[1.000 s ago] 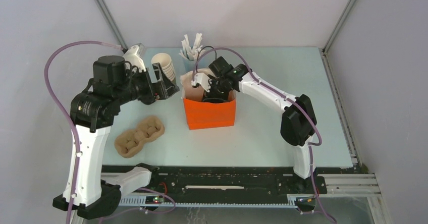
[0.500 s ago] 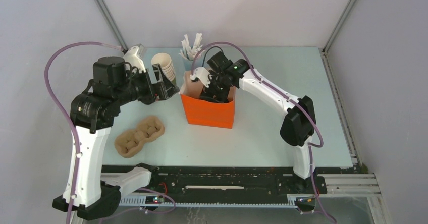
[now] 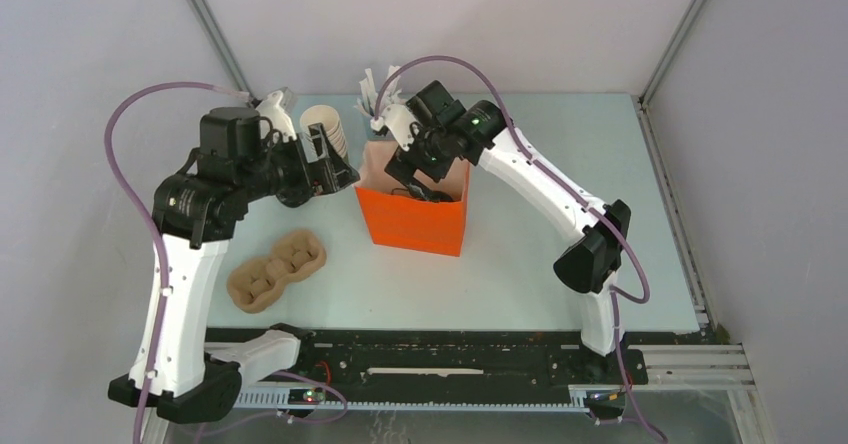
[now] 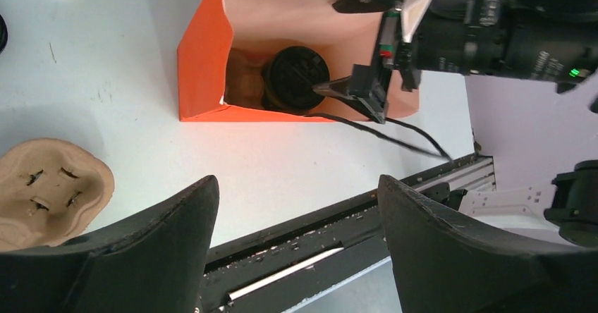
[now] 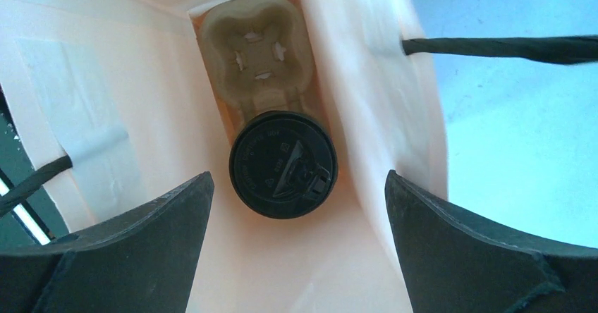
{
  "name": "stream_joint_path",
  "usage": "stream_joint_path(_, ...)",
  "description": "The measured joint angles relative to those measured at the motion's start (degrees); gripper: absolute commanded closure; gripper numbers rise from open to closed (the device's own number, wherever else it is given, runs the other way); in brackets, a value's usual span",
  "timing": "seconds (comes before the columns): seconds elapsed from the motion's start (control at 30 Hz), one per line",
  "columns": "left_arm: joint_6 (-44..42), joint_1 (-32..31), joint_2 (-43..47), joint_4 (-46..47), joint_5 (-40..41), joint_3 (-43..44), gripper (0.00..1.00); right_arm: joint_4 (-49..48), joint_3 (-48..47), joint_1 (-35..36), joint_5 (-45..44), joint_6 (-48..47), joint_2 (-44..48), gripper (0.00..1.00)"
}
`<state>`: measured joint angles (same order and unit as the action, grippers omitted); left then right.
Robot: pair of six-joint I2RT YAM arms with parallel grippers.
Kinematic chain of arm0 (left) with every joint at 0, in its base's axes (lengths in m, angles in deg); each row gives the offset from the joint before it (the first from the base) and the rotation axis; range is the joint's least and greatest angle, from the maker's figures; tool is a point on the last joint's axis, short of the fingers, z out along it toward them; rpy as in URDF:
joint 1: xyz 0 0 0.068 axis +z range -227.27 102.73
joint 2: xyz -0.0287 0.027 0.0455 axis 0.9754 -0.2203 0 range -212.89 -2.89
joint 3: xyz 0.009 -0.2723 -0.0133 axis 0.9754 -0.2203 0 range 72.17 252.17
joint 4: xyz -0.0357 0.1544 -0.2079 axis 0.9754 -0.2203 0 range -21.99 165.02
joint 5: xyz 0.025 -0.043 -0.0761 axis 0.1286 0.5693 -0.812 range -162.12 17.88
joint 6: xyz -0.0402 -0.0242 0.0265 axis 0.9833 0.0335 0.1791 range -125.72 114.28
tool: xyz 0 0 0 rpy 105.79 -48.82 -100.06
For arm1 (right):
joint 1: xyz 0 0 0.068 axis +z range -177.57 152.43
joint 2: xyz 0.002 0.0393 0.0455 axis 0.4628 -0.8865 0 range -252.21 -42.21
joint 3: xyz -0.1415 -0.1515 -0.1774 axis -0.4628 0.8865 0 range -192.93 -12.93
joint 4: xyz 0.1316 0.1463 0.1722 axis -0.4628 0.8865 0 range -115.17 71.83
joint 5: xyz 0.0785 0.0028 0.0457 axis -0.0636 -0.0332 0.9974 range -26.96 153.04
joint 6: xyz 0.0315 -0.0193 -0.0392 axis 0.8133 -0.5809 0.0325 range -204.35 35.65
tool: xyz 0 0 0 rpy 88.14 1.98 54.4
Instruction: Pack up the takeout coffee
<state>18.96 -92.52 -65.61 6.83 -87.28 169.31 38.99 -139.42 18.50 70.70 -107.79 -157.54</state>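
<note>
Pale table (image 3: 520, 264) between grey walls, shown from above and from both wrists. An orange bag (image 3: 415, 226) stands open at mid-table. The coffee (image 5: 283, 163) sits upright at the bottom of the bag, apparently in one pocket of a pulp carrier (image 5: 255, 52); the other pocket lies bare just beside it. The right gripper (image 5: 297, 186) hangs over the bag mouth, directly above the lid, fingers spread wide and holding nothing. The left gripper (image 4: 297, 186) hovers left of the bag, likewise spread and empty (it touches neither bag nor cup).

Step in hand, as judged: the cup appears placed, so what is left is for the right gripper to clear the bag. Done well, it rises straight up, fingers apart and centred between the paper walls. A sideways drift could catch a wall or a black cord handle (image 5: 493, 45) and tip the bag. The left gripper could steady the bag's left wall if it leans (from above the bag looks a little askew).

Appearance of the coffee: only the top shows. The lid is round, black plastic with a raised rim, faint embossed lettering and a small sip tab toward one edge; it seems pressed on evenly. The cup's wall is hidden beneath the lid, so its colour cannot be told.
</note>
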Motion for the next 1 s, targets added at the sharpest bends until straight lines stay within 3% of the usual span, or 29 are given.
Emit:
stream_joint_path(0.27,2.95,0.02,-3.78,1.16,1.70,-1.18,0.26,3.10,-5.42,1.64,-11.98,11.41,0.92,0.00)
stream_joint_path(0.53,5.53,0.02,-8.41,4.85,5.05,-3.06,0.26,1.77,-3.56,1.14,-17.29,23.82,12.61,0.00)
stream_joint_path(0.77,6.86,0.00,-9.11,7.30,6.49,-3.63,0.18,-3.32,4.70,-6.95,-12.81,33.33,25.14,0.00)
stream_joint_path(1.0,6.21,0.00,-9.40,7.10,13.68,-2.58,0.16,-4.87,12.17,-12.22,-7.02,37.86,28.15,0.00)
